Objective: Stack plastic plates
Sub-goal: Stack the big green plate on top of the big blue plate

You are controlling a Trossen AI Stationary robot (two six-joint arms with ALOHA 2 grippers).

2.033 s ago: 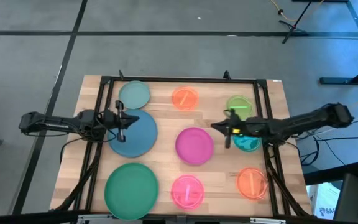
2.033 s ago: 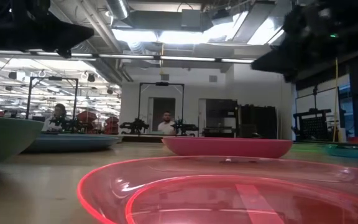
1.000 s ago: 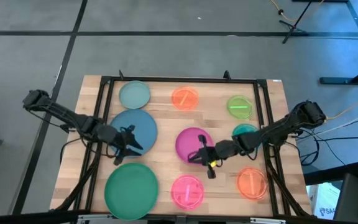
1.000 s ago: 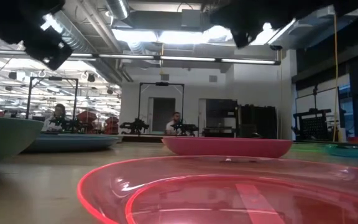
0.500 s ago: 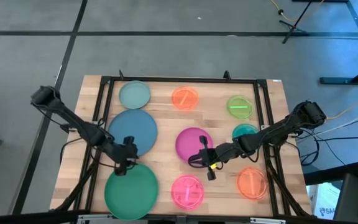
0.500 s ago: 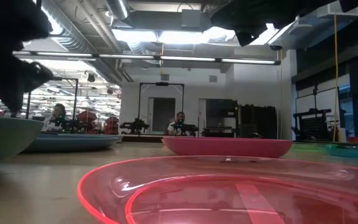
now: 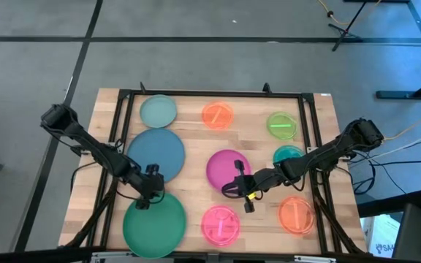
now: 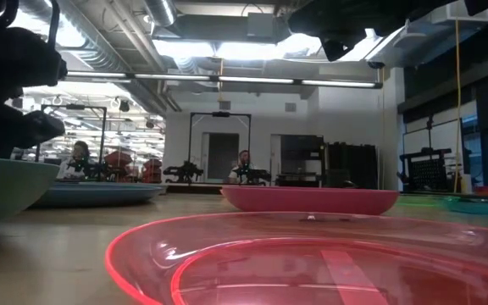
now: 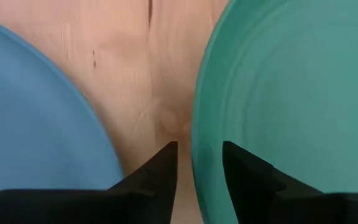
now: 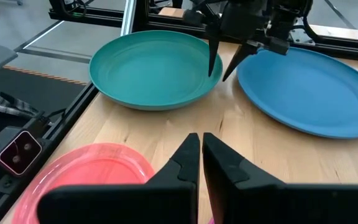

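My left gripper (image 7: 147, 199) is open at the far rim of the large green plate (image 7: 154, 225), which lies flat on the table near the front left. In the left wrist view (image 9: 197, 149) one finger stands outside the rim (image 9: 194, 134) and one over the plate's inside. I cannot tell whether either touches. The large blue plate (image 7: 157, 152) lies just beyond it. My right gripper (image 7: 234, 188) is shut and empty, above the near edge of the magenta plate (image 7: 227, 166). Its wrist view shows the left gripper (image 10: 217, 76) pointing down at the green plate (image 10: 151, 68).
Other plates lie singly on the wooden table: a light teal one (image 7: 158, 111), an orange one (image 7: 217, 115) and a lime one (image 7: 281, 125) at the back, a teal one (image 7: 289, 153) partly under my right arm, and a pink one (image 7: 220, 223) and an orange one (image 7: 296, 214) in front.
My left gripper has gone toward the table's near edge and down, from over the blue plate to the far rim of the green plate. My right gripper has moved from over the teal plate to over the magenta plate's near edge. No plate has moved.
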